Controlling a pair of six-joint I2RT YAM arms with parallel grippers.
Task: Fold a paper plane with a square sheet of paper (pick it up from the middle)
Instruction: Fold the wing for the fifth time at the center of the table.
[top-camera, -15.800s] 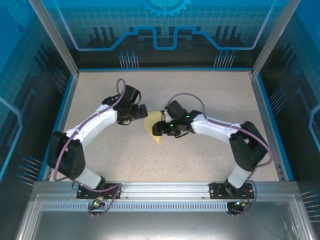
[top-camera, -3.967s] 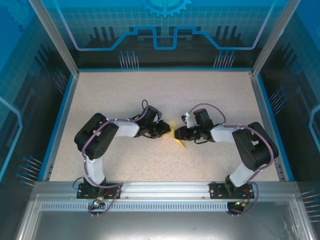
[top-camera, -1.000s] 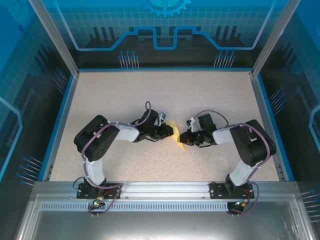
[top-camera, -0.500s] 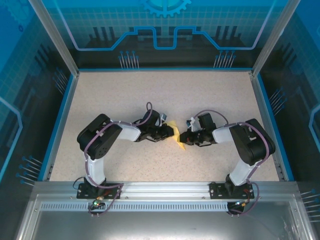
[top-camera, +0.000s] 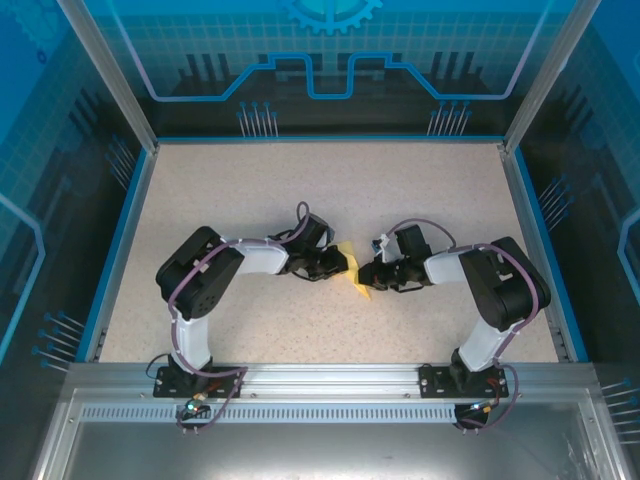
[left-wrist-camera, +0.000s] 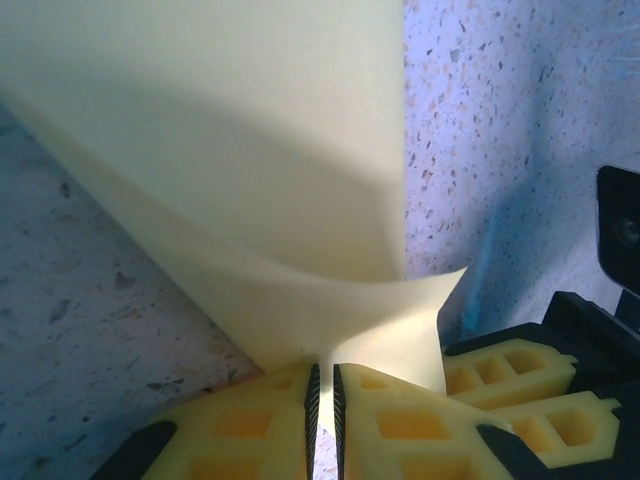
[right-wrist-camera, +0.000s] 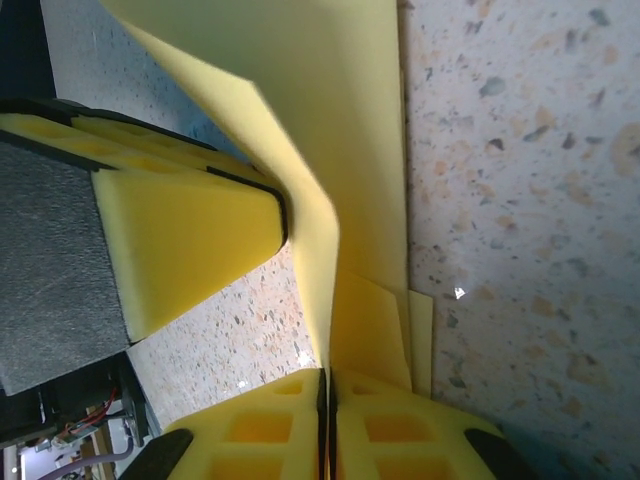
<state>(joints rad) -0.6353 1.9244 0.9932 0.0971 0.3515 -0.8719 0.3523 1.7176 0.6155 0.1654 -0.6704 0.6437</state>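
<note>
Paper (top-camera: 353, 272) – part-folded, mid-tabletop (top-camera: 430, 190), between both arms | left hand (left-wrist-camera: 323, 375) pressing on one edge | right hand (right-wrist-camera: 326, 380) pinching the folded edge | tip – hold both hands firm, pull evenly so the crease runs straight

Speckled table (top-camera: 250, 190) with folded paper (top-camera: 358, 283)

no readable text or numbers anywhere, translucent blue back panel (top-camera: 330, 60) carries just a gear symbol and circuit-style line graphics
</note>
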